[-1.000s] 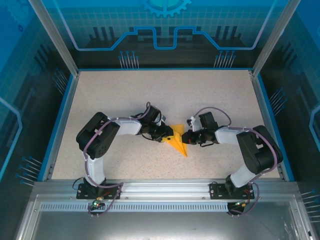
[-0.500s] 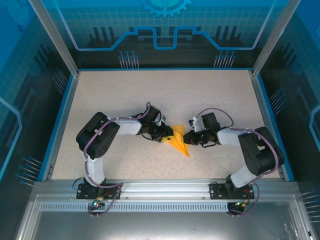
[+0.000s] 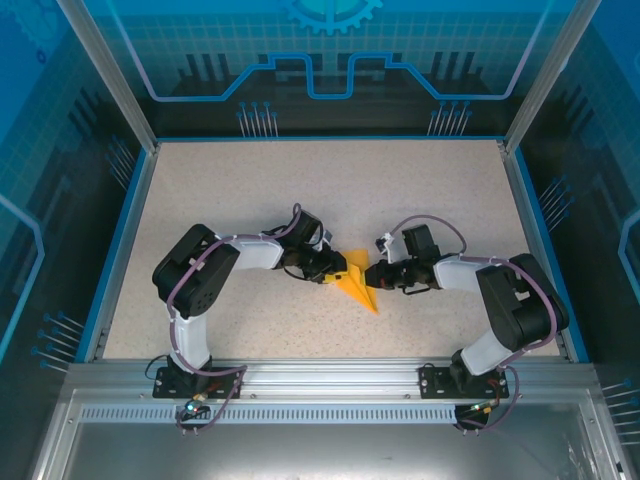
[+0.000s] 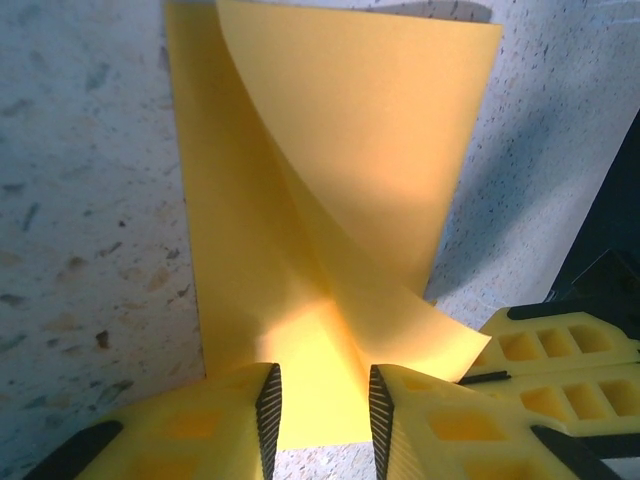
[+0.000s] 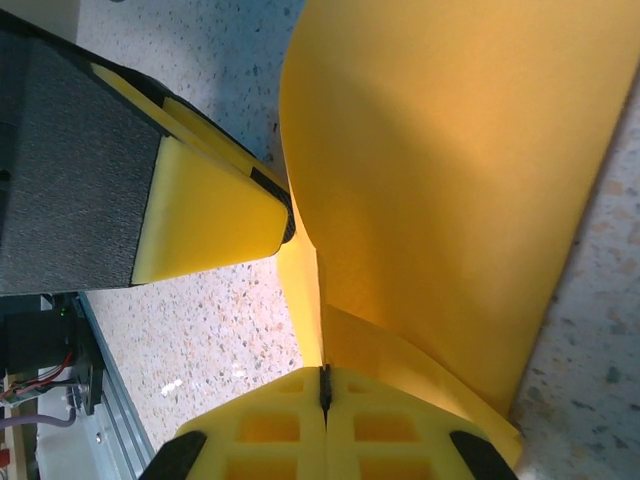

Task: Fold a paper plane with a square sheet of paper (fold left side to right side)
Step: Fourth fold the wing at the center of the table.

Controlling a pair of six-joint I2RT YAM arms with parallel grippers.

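- Plane (image 3: pixel 358 287): smooth orange paper dart lying mid-worktop (image 3: pixel 250 190). Its long axis slants and the tip points near-right.
- Left jaws are slightly apart, straddling its left edge.
- Right jaws are pinched together on a curled flap.

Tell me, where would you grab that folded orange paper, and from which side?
Probably the raised flap of the paper plane, pinched at its free edge from the side, at a slant about halfway between straight down and level. That flap curls up, leaving room beneath; the bottom layer lies flat. The right gripper is shut on such an edge.
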